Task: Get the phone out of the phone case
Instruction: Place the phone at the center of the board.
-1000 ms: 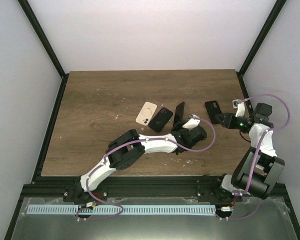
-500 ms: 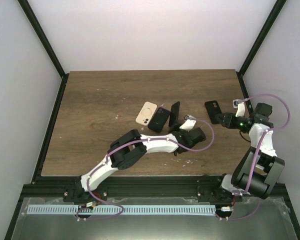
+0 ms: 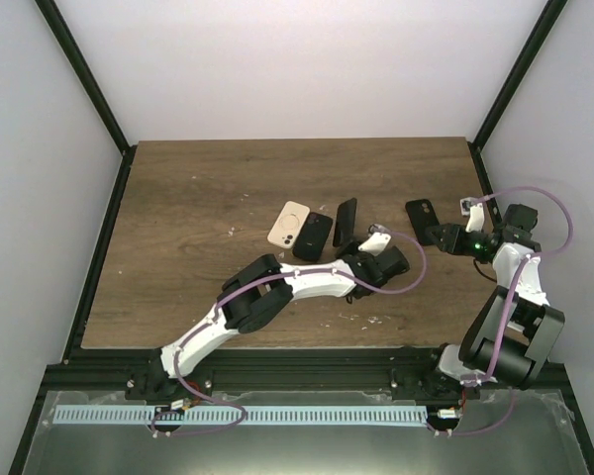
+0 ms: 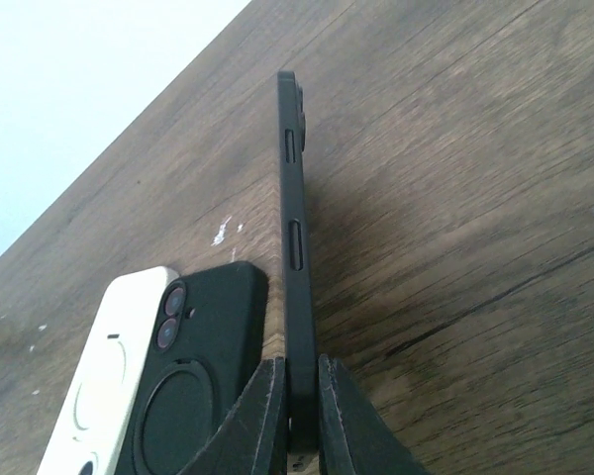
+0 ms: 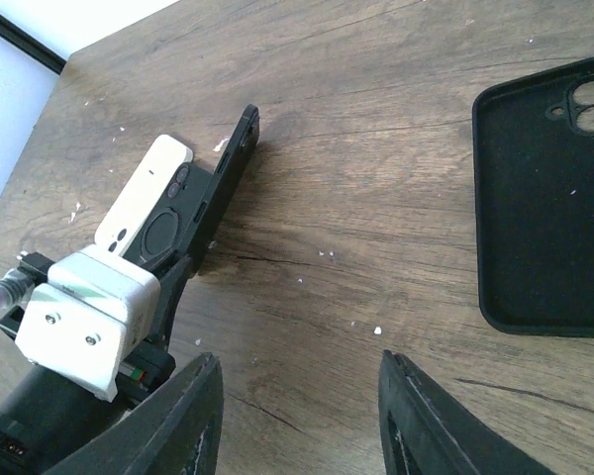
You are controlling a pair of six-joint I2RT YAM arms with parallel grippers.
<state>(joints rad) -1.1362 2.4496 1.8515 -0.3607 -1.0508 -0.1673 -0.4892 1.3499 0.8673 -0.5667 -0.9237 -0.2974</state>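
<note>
One phone (image 4: 295,247) upright in left gripper (image 4: 299,364)

No text, brand name, number or label can be read in any of the views. Only a plain ring mark is seen on the back of the black case (image 4: 210,332) and on the back of the cream case (image 4: 129,317) lying just beside it. No letters are carried by these marks.
</note>
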